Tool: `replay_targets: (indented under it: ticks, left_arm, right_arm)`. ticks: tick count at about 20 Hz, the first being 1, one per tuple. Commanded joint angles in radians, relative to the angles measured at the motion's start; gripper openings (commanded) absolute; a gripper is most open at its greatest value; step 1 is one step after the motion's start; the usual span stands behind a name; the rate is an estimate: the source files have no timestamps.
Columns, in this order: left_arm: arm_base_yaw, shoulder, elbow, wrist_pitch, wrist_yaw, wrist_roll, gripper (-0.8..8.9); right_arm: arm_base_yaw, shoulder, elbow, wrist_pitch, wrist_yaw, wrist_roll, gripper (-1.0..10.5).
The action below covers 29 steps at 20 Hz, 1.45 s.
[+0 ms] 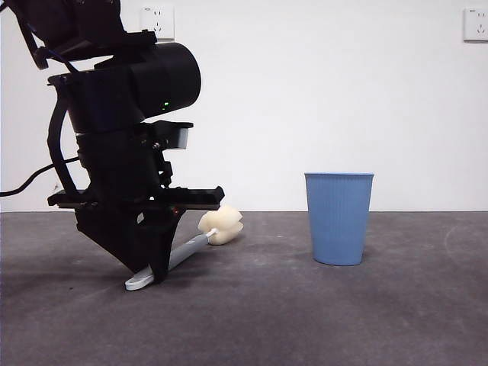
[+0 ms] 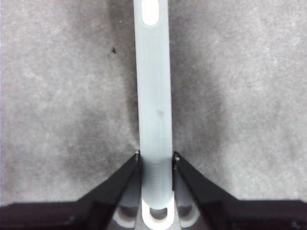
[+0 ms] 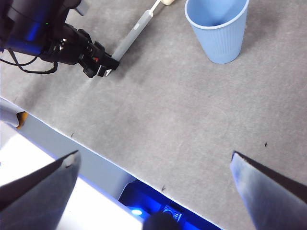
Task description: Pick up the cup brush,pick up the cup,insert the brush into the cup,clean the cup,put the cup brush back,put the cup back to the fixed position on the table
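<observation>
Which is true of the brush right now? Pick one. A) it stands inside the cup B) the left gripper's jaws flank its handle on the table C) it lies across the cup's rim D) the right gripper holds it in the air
B: the left gripper has a jaw on each side of the brush handle, low on the table; the cup stands apart.
</observation>
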Motion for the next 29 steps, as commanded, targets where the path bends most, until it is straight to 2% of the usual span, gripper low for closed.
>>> replay_targets:
  ticks: [1,11,16,18,21,22,25,29]
  left_arm:
    - [-0.007,-0.022,-0.018,-0.044,0.017,0.013,-0.09]
    - [0.031,-0.289,-0.017,-0.101,0.016,0.090,-0.09]
    - [0.048,-0.393,-0.017,-0.137,0.018,0.133,-0.09]
    - [0.048,-0.437,-0.017,-0.168,0.018,0.146,-0.09]
    - [0.048,-0.501,-0.017,-0.227,0.018,0.171,-0.09]
    - [0.048,-0.517,-0.017,-0.243,0.018,0.177,-0.09]
    - [0.048,-0.562,-0.017,-0.293,0.018,0.193,-0.09]
    - [0.048,-0.590,-0.017,-0.314,0.021,0.194,-0.09]
  right_arm:
    - [0.002,0.003,0.002,0.005,-0.001,0.041,5.9]
    - [0.003,0.071,0.002,0.024,-0.002,0.043,5.9]
    - [0.013,0.149,-0.008,0.104,-0.002,0.043,5.9]
    - [0.039,0.188,-0.052,0.217,-0.001,0.056,5.9]
    - [0.110,0.238,-0.211,0.492,0.014,0.116,5.9]
    - [0.134,0.246,-0.268,0.590,0.045,0.142,5.9]
    - [0.216,0.272,-0.428,0.907,0.220,0.221,5.9]
    - [0.286,0.368,-0.516,1.167,0.375,0.237,5.9]
